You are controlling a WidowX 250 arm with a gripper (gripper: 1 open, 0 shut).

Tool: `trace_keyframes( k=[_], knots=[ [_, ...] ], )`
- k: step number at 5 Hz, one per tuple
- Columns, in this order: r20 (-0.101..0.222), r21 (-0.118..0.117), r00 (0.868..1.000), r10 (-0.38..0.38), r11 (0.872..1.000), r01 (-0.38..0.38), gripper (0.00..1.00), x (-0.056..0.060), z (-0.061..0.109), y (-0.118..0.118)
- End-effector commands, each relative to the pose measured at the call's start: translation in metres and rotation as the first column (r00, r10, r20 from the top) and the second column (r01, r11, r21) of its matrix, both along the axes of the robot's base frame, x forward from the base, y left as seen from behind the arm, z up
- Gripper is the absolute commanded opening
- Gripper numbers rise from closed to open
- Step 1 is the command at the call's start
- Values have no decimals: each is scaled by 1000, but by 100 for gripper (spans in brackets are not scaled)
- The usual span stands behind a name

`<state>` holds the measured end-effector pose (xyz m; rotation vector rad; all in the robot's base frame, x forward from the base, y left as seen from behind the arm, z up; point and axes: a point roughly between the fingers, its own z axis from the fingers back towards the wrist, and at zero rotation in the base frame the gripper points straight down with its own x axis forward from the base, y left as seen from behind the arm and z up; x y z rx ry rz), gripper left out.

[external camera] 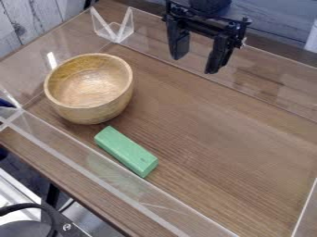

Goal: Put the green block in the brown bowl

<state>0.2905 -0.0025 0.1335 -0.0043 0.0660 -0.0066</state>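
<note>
Brown bowl (89, 87) holding nothing, green block (126, 151) beside it, tool (199, 54) spread wide, empty.

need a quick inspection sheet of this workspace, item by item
surface: brown wood-grain table inside a low clear plastic wall
job's things: green block lying flat on the table, outside and in front of the brown bowl; bowl upright, nothing in it
clutter: small clear plastic piece at the back edge
grippers: black pincer open, pointing down, above the table behind the bowl, holding nothing
cables: dark loop at the bottom left corner, possibly a cable
surroundings: pale boards at the top left, otherwise too little shown
</note>
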Motion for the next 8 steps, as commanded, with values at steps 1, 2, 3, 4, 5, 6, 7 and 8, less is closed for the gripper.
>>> trace_keyframes(
  k=[1, 2, 3, 4, 5, 6, 7, 8],
  knots=[
    [-25, 4, 1000, -8, 1000, 8, 100, -6, -9, 1],
    [-29, 0, 999, 31, 1000, -31, 100, -28, -15, 7],
    [-28, -2, 999, 22, 1000, -22, 100, -45, -18, 15],
    [-30, 2, 999, 40, 999, -40, 100, -59, -20, 27],
    [-32, 9, 997, 76, 997, -76, 100, -72, -24, 39],
    [-29, 6, 971, 239, 971, -238, 100, -84, -29, 46],
    [-25, -4, 904, 426, 904, -427, 100, -93, -36, 50],
    [-23, -19, 804, 594, 804, -595, 100, -97, -43, 53]
  ],
)
